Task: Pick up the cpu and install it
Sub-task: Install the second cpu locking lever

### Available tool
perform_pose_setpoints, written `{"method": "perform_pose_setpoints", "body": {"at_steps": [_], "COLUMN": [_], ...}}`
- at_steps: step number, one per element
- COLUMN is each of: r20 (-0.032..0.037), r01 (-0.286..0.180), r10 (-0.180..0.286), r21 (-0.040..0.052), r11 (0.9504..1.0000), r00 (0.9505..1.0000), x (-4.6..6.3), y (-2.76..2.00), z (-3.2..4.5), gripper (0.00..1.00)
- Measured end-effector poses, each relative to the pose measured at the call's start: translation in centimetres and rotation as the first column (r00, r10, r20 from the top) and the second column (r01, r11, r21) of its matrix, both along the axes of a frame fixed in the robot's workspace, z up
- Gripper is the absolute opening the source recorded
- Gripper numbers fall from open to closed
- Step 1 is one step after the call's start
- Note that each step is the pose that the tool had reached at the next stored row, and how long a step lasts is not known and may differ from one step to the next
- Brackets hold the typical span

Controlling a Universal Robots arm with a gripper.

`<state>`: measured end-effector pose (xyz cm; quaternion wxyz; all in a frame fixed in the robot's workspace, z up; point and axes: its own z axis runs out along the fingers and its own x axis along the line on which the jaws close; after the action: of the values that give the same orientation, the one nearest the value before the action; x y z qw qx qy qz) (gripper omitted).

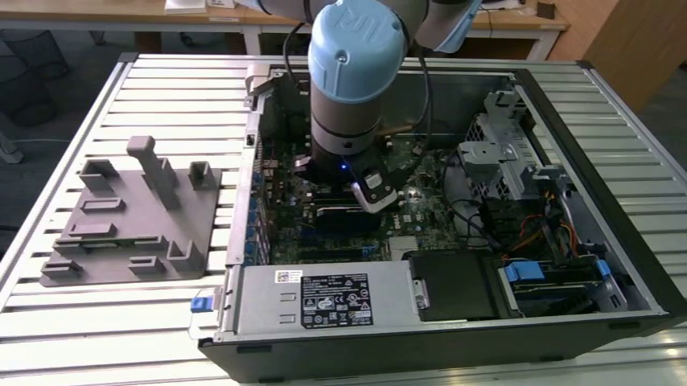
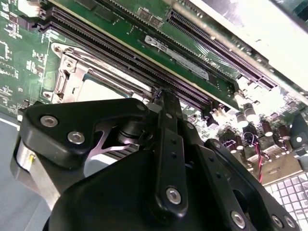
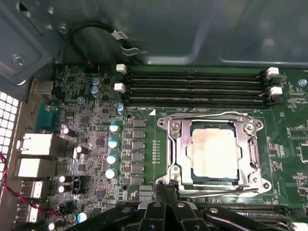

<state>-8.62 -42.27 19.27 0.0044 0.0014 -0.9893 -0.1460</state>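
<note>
Your slatted metal table [image 1: 161, 72] carries an open computer case [image 1: 601, 161]. The cpu [image 3: 215, 153], right of centre in the first wrist view, already lies flat in its socket [image 3: 175, 144], metal top up; being square, it has no long axis. The gripper [image 3: 166, 188] sits just beside the socket, fingers [image 2: 166, 103] closed together, holding nothing.

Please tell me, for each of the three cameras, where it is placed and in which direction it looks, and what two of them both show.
Exterior view: off the arm, above the table, looking down into the open computer case; the arm shows.
First wrist view: on the arm, facing the motherboard; the cpu sits in the socket; the tool shows.
Second wrist view: on the arm, close behind the tool, facing the board.
Both wrist views show the socket and memory slots.
</note>
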Motion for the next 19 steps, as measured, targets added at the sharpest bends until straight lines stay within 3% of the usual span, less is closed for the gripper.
{"method": "perform_pose_setpoints", "body": {"at_steps": [6,19], "r20": [0.0002,0.0001], "r01": [0.0,0.0], "r10": [0.0,0.0], "r21": [0.0193,0.0256], "r11": [0.9998,0.9997], "r00": [1.0,1.0], "x": [-0.11,-0.31], "y": [0.01,0.36], "z": [-0.24,-0.44], "gripper": [0.11,0.11]}}
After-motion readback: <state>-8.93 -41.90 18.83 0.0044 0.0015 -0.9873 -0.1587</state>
